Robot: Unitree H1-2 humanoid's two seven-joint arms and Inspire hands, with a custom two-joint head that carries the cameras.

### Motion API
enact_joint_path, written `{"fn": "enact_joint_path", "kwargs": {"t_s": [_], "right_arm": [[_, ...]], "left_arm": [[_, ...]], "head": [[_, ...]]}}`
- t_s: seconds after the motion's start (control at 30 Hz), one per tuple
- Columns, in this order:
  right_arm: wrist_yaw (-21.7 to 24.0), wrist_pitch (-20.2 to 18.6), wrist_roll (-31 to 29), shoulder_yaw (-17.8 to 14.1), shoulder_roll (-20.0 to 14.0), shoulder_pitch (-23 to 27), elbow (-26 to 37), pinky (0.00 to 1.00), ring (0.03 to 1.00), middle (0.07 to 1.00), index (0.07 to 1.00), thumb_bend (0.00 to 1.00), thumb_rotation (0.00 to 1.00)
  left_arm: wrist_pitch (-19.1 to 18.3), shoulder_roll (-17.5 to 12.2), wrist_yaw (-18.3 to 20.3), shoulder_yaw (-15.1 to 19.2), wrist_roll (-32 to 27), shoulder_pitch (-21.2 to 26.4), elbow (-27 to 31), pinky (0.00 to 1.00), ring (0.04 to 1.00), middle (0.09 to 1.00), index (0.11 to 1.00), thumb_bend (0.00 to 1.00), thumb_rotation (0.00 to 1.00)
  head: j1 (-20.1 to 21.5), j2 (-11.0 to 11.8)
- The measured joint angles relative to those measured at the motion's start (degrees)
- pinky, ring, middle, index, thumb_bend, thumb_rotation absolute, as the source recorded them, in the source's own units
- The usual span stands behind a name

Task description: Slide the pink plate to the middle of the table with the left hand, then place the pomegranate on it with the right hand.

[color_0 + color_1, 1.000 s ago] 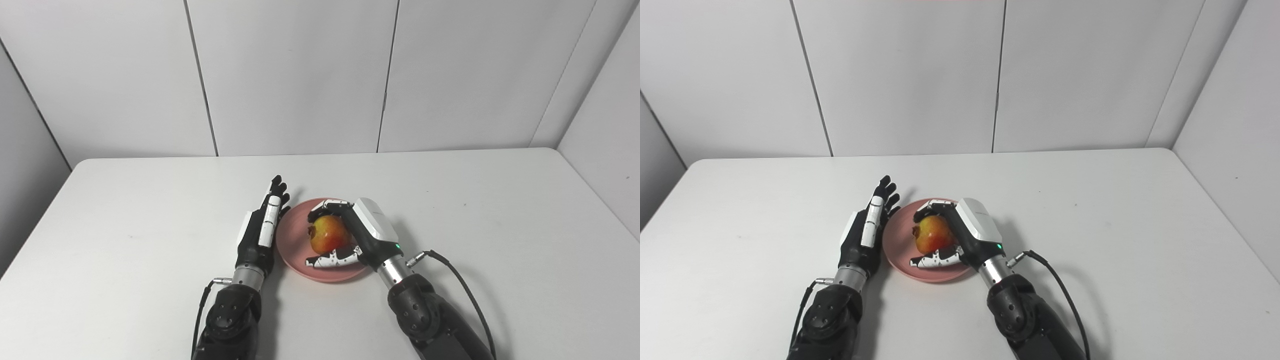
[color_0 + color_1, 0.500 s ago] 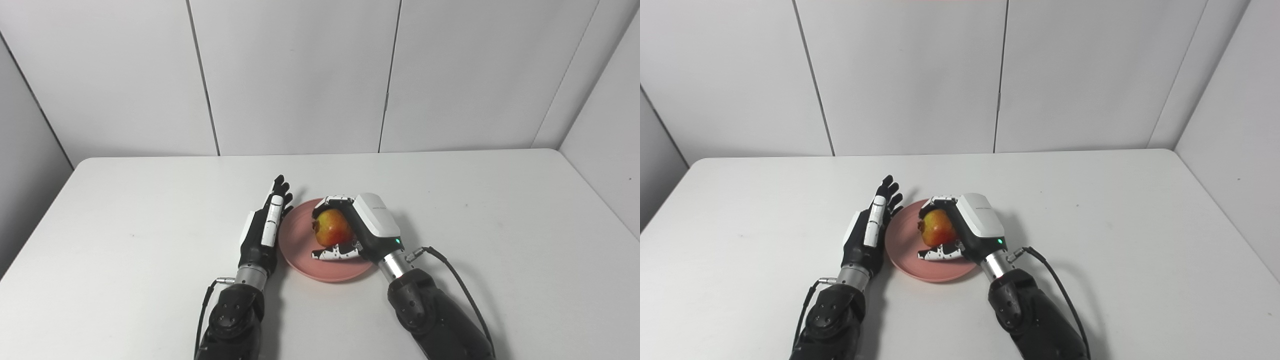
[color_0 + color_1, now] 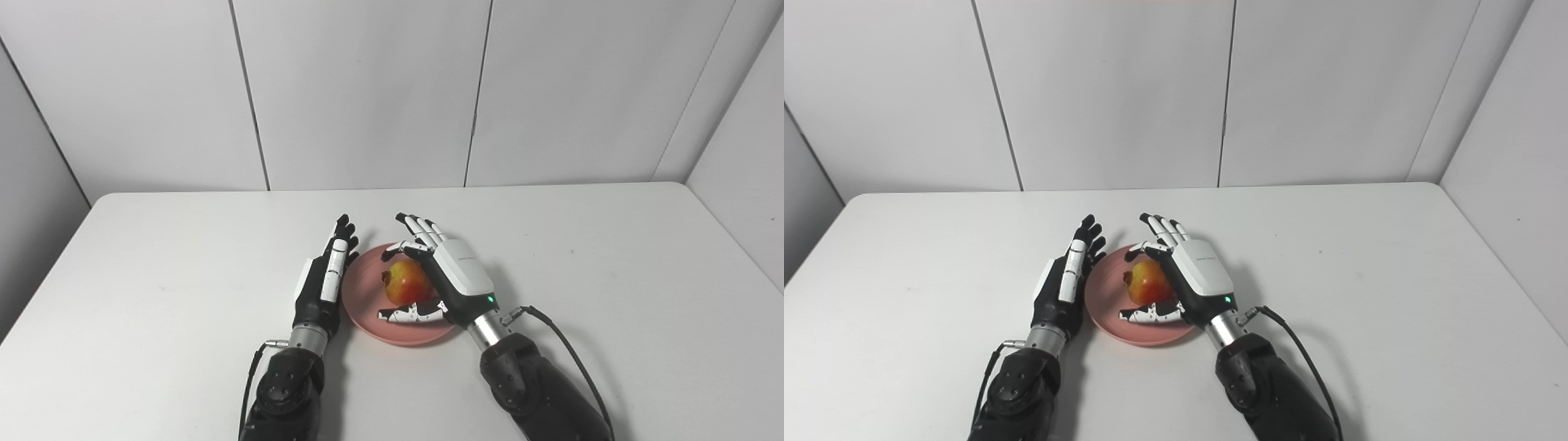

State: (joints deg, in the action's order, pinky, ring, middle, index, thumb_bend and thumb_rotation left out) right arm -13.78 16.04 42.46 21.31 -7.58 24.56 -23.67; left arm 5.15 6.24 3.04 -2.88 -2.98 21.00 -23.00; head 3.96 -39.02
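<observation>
Two hands are being shown over a white table (image 3: pixel 184 257), one on each side of the plate (image 3: pixel 367 306). The pomegranate (image 3: pixel 406 283) is resting on the plate, a little right of its centre, with its crown turned to the left. The right hand (image 3: pixel 456 278) is being held open just beside the fruit: its forefinger is bent round the fruit's far side, the other three fingers (image 3: pixel 419 228) are stretched forward and close together, reaching past the far side of the fruit, and nothing is being gripped by them. The thumb (image 3: pixel 410 313) is being held low across the near side of the fruit, above the plate's near part; whether it is touching the skin cannot be told. The palm is lying against, or just beside, the fruit's right flank. The left hand (image 3: pixel 323 278) is being held edge-up along the plate's left rim, its fingers straight and close together, holding nothing. The plate is lying near the table's middle, between the two wrists.
</observation>
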Motion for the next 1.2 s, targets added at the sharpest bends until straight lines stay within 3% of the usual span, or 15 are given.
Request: {"fn": "enact_joint_path", "kwargs": {"t_s": [0.27,0.57,0.73,0.97,1.2], "right_arm": [[3.48,-0.42,0.03,0.47,-1.48,-1.32,4.43,1.0,1.0,1.0,0.988,0.69,0.75],[5.59,-0.44,-4.51,-2.88,-2.24,-4.48,9.55,0.99,1.0,1.0,1.0,0.69,0.79],[8.27,-0.58,-9.98,-5.65,-2.14,-6.23,12.29,1.0,1.0,1.0,1.0,0.71,0.87],[11.14,-0.65,-18.81,-9.47,-2.02,-6.83,11.98,0.96,1.0,1.0,1.0,0.73,0.97],[11.89,-2.61,-23.67,-12.41,-0.71,-7.7,11.86,1.0,1.0,1.0,1.0,0.72,1.0]], "left_arm": [[-0.01,0.01,0.0,0.28,-0.01,0.0,0.01,0.95,0.979,0.991,0.982,0.59,1.0],[-0.01,0.02,-0.13,0.93,-0.46,0.0,0.02,0.94,0.966,0.978,0.968,0.59,1.0],[0.0,-0.05,-1.13,0.76,0.84,-0.02,0.22,0.9,0.943,0.958,0.948,0.59,1.0],[-0.01,-1.09,-2.13,0.7,2.11,-0.15,2.03,0.9,0.936,0.951,0.942,0.59,1.0],[-1.05,-2.08,-2.2,0.49,3.14,-1.75,3.92,0.9,0.937,0.954,0.947,0.6,1.0]], "head": [[0.35,-0.09],[0.17,-0.44],[0.17,-0.61],[0.09,-0.88],[0.53,-1.41]]}}
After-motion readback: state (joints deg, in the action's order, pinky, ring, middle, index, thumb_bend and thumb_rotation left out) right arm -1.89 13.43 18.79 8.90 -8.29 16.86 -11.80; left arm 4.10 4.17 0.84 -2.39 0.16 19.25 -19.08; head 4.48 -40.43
